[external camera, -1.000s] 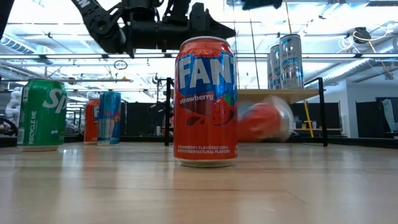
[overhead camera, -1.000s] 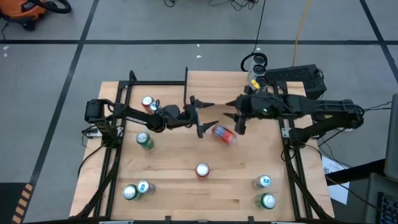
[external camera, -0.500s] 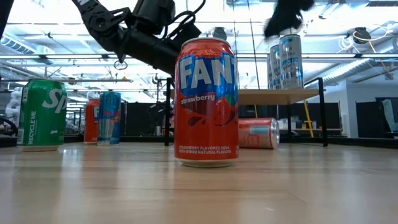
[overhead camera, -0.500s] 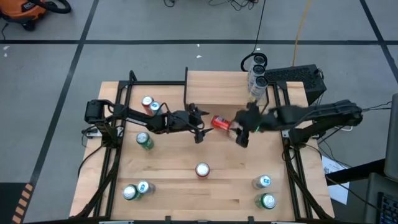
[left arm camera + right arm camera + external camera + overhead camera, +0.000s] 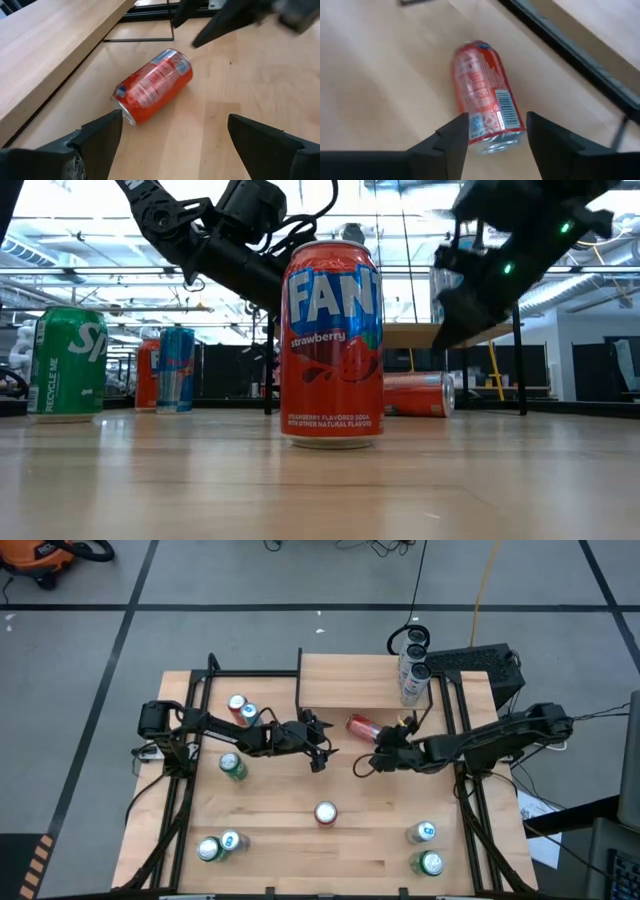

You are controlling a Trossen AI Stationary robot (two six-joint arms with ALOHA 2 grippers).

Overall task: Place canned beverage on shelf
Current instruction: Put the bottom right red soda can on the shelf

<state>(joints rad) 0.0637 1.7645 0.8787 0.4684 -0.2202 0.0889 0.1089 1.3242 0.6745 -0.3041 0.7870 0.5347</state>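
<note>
A red can [image 5: 362,726] lies on its side on the tabletop, just in front of the shelf [image 5: 345,682]. It also shows in the left wrist view [image 5: 152,86], the right wrist view [image 5: 484,95] and the low view [image 5: 420,393]. My left gripper [image 5: 322,751] is open and empty, left of the can and nearer the table's front. My right gripper [image 5: 366,764] is open and empty, just on the near side of the can. Its fingers [image 5: 451,136] point at the can's bottom end without touching it. Three tall cans [image 5: 413,668] stand on the shelf's right end.
An upright red Fanta can [image 5: 325,813] stands mid-table toward the front. A green can [image 5: 233,767] and a red and blue pair [image 5: 241,707] stand at the left. More cans stand at the front left [image 5: 218,846] and the front right [image 5: 426,848]. Black frame rails run along both sides.
The red can was between the two grippers, blurred in motion. It has come down onto its side and rolled toward the shelf. My right gripper has drawn back toward the table's near and right side. My left gripper has moved a little toward the near edge.
</note>
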